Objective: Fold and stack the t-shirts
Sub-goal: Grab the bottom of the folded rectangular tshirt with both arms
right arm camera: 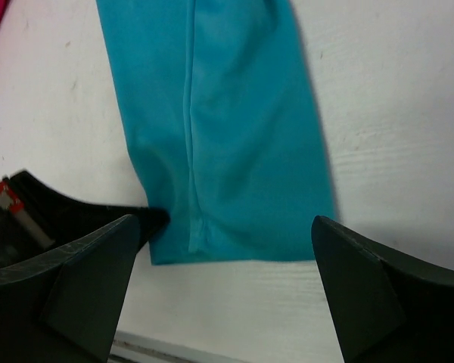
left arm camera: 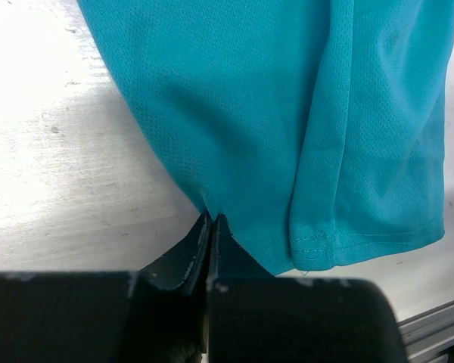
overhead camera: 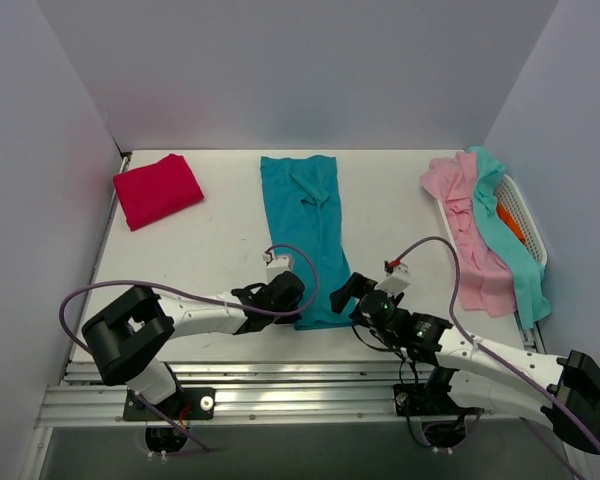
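On my feed the white table (overhead camera: 210, 250) carries a teal shirt (overhead camera: 305, 230) laid as a long strip down its middle. A folded red shirt (overhead camera: 157, 190) lies far left. A white basket (overhead camera: 532, 232) sits at the right edge, and a pink shirt (overhead camera: 475, 250) spills from it onto the tabletop.

The teal t-shirt (left arm camera: 287, 113) is fine-meshed matt cloth on a scuffed white table (left arm camera: 60, 151).

- teal t-shirt (overhead camera: 300, 220): plain deep turquoise, fine mesh-dot weave up close, matching hem stitching
- red t-shirt (overhead camera: 157, 190): solid crimson
- pink t-shirt (overhead camera: 475, 255): pale, plain
- aqua t-shirt (overhead camera: 520, 265): light, plain
- orange t-shirt (overhead camera: 509, 222): bright scrap showing
- basket (overhead camera: 528, 215): white lattice
- tabletop (overhead camera: 210, 240): white, faint grain, grey specks
- left hand (left arm camera: 212, 223), right hand (right arm camera: 223, 257): black
- cable (overhead camera: 180, 292): purple
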You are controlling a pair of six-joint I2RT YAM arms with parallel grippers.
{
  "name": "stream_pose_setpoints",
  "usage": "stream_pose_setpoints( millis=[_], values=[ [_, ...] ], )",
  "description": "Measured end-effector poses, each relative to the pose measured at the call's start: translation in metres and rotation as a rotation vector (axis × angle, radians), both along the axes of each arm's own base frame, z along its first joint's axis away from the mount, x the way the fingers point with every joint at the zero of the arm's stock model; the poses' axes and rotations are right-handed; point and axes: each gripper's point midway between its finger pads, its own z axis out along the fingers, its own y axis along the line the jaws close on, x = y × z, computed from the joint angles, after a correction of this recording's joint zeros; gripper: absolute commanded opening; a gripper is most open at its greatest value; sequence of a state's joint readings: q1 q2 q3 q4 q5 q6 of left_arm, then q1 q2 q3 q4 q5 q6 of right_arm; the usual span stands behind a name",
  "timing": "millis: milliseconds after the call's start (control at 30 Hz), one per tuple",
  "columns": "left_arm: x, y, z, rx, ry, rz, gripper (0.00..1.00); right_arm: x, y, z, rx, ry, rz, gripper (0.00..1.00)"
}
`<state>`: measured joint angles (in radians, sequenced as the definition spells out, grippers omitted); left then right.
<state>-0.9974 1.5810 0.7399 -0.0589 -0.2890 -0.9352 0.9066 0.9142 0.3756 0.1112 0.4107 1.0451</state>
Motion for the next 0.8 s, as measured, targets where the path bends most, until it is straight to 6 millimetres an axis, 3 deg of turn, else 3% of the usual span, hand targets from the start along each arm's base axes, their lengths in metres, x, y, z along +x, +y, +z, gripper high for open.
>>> stream_pose_setpoints(
  millis=[67,133,300,567,800],
  values=[
    [0.002,0.001,0.0,0.001,-0.001,0.006,0.02,-0.012,0.007,-0.005,0.003,0.019,0.025,0.84],
    [0.003,0.002,0.0,0.002,-0.002,0.011,0.02,-0.023,0.01,-0.012,0.006,0.039,0.039,0.84],
    [0.005,0.005,0.0,0.009,-0.005,0.021,0.02,-0.036,-0.001,-0.033,-0.026,0.079,0.014,0.78],
    [0.003,0.032,0.0,0.036,-0.005,0.061,0.02,-0.035,-0.014,-0.04,-0.041,0.078,-0.045,0.72],
    [0.004,0.035,-0.001,0.036,-0.004,0.067,0.02,-0.035,-0.01,-0.062,-0.109,0.109,-0.041,0.72]
  ],
)
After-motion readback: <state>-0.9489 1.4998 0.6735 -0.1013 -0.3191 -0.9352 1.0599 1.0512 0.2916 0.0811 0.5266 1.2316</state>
